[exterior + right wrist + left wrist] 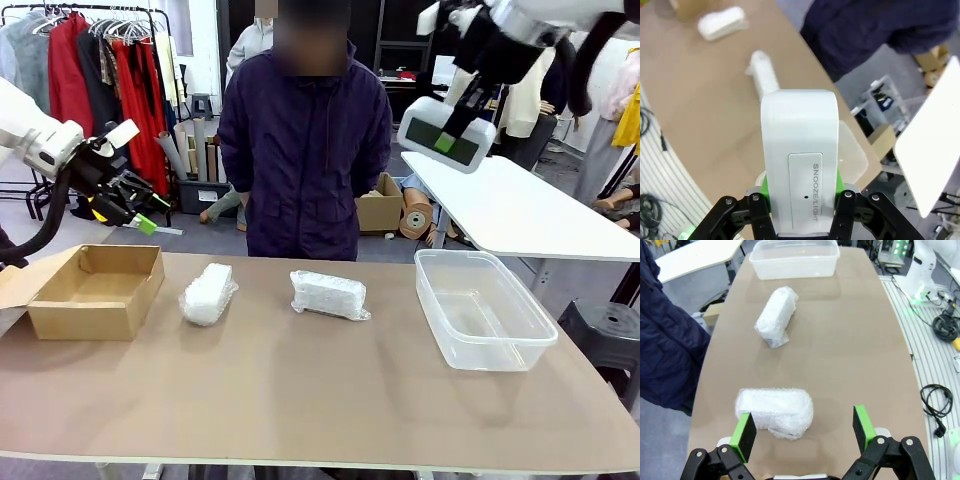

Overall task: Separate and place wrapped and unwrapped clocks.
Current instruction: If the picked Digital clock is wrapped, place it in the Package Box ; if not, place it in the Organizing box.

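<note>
Right gripper (447, 138) clamped on the bare clock (420, 125), held high over the clear tub (520, 340) at the table's right end. Left gripper (148, 213), fingers apart, raised behind the cardboard box (100, 312). Left wrapped clock (208, 293) and right wrapped clock (328, 294) lie between box and tub, apart from each other. Open tabletop (300, 400) runs along the near edge. A person (305, 150) stands at the far edge.

On the tan counter (300, 400) we find four things in a row. At the left end sits the open brown cardboard box (95, 300). Just right of it lies one white block in clear bubble wrap (207, 294). Near the middle, apart from it, lies the second bubble-wrapped white block (328, 294). Toward the right end stands the clear rectangular plastic tub (427, 300). The person in the dark jacket (305, 140) stands behind the far edge, behind the two blocks. The bare white rectangular digital clock (425, 125) hangs high over the right end, clamped in the right pincer (447, 140). The left pincer (150, 212), jaws spread wide, hangs above the left end.
</note>
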Controlling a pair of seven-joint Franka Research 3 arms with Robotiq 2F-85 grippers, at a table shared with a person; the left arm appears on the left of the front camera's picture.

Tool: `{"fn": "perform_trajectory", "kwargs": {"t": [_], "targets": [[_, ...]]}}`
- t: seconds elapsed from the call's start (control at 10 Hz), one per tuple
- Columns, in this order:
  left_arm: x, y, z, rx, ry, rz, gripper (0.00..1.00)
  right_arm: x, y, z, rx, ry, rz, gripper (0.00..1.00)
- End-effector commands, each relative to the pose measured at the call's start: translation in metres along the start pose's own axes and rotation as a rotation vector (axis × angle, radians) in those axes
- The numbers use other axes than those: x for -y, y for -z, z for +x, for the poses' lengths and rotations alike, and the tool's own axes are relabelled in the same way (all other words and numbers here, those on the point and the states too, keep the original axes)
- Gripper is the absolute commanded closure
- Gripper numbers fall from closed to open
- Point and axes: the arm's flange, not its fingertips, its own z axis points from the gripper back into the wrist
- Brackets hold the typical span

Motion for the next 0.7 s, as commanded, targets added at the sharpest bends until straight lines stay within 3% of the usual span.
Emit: {"fn": "perform_trajectory", "kwargs": {"t": [0.0, 0.6], "targets": [[0.000, 0.000, 0.002, 0.005, 0.004, -0.001, 0.00, -0.006, -0.006, -0.020, 0.062, 0.033, -0.045, 1.00], [0.000, 0.000, 0.002, 0.005, 0.004, -0.001, 0.00, 0.005, -0.006, -0.010, 0.023, 0.022, -0.025, 1.00]]}}
